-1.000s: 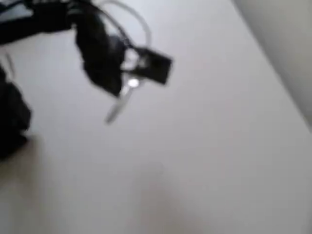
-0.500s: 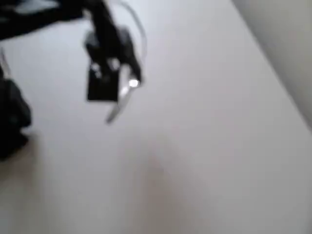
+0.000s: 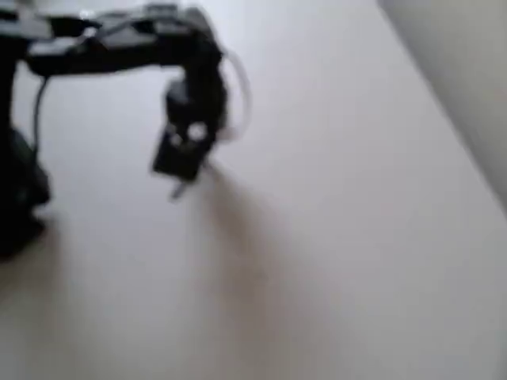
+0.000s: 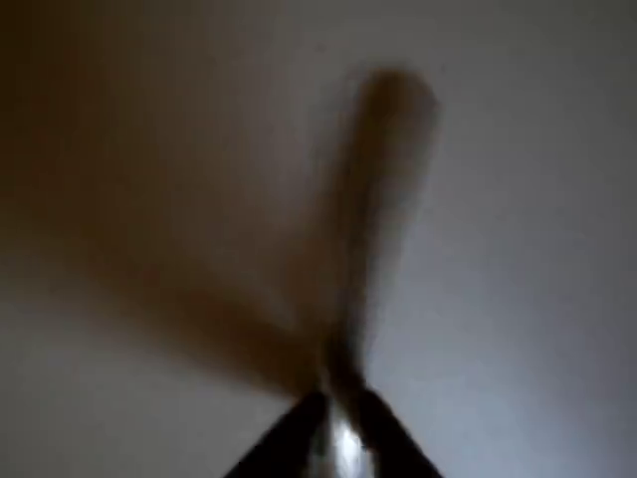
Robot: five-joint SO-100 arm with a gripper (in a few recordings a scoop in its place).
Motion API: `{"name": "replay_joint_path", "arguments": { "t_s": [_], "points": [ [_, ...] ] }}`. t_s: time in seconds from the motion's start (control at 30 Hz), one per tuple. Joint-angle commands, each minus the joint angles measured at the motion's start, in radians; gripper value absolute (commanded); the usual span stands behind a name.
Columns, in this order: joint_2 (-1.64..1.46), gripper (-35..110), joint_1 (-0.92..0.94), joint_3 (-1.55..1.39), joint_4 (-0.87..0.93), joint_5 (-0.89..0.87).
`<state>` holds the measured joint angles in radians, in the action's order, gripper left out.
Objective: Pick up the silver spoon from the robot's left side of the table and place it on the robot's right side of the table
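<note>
In the wrist view the two dark fingertips (image 4: 294,438) stand to either side of a bright glint, seemingly the silver spoon (image 4: 383,199) at its bowl end, its handle running away up the picture. Blur leaves it unclear whether the fingers are clamped on it or just straddling it. In the overhead view the gripper (image 3: 181,162) sits low over the table (image 3: 356,237) at upper left, handle tip (image 3: 177,191) poking out below. Grasping is the step in hand; next comes a firm pinch, then a lift.
</note>
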<state>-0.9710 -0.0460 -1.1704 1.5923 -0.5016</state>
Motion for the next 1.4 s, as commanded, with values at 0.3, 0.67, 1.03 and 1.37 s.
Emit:
{"name": "replay_joint_path", "arguments": {
  "t_s": [0.3,0.67,1.03,1.37],
  "points": [
    [-0.072,-2,0.123,0.244,0.249,0.209],
    [-0.238,-2,0.327,0.278,0.247,0.417],
    [-0.023,-2,0.545,0.311,0.152,0.578],
    [-0.012,10,0.353,0.314,0.255,0.637]
  ]
}}
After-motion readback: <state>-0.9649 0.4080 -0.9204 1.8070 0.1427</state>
